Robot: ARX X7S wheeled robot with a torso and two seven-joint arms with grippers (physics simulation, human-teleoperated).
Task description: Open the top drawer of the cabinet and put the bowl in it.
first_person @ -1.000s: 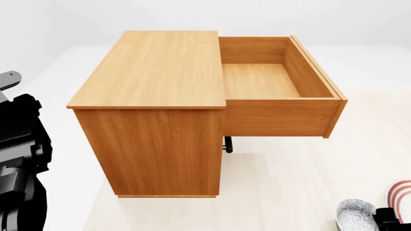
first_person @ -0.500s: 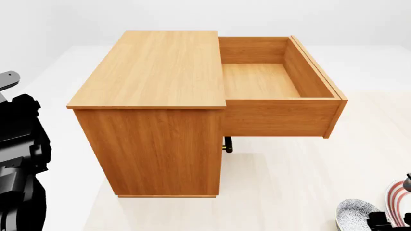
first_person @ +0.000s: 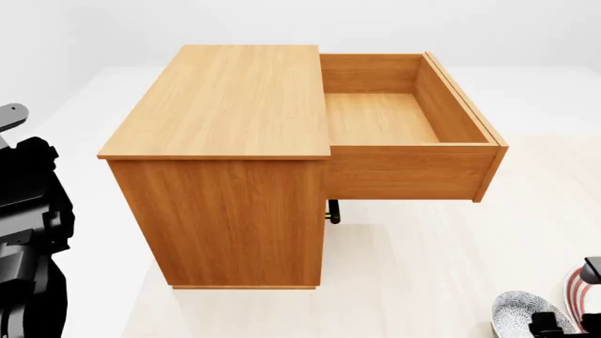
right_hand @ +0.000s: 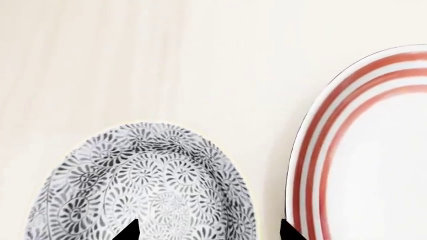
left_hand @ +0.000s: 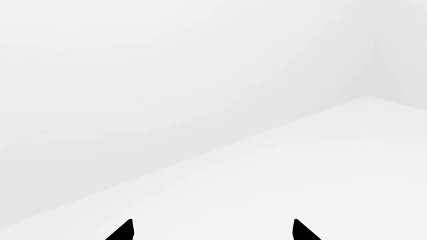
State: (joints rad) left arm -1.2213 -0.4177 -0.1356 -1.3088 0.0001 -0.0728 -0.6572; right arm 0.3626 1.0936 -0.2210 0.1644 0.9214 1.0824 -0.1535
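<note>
Reaching for small speckled blue-grey bowl beneath right gripper, jaws spread, empty; orange-brown wooden top drawer open; next straddle rim, close.

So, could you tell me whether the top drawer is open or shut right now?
Open. The top drawer is pulled well out of the cabinet, its bare wooden floor exposed, with nothing inside.

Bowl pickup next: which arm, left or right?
Right. The right gripper hangs open directly over the bowl, beside the plate. The left gripper faces only bare white floor.
</note>
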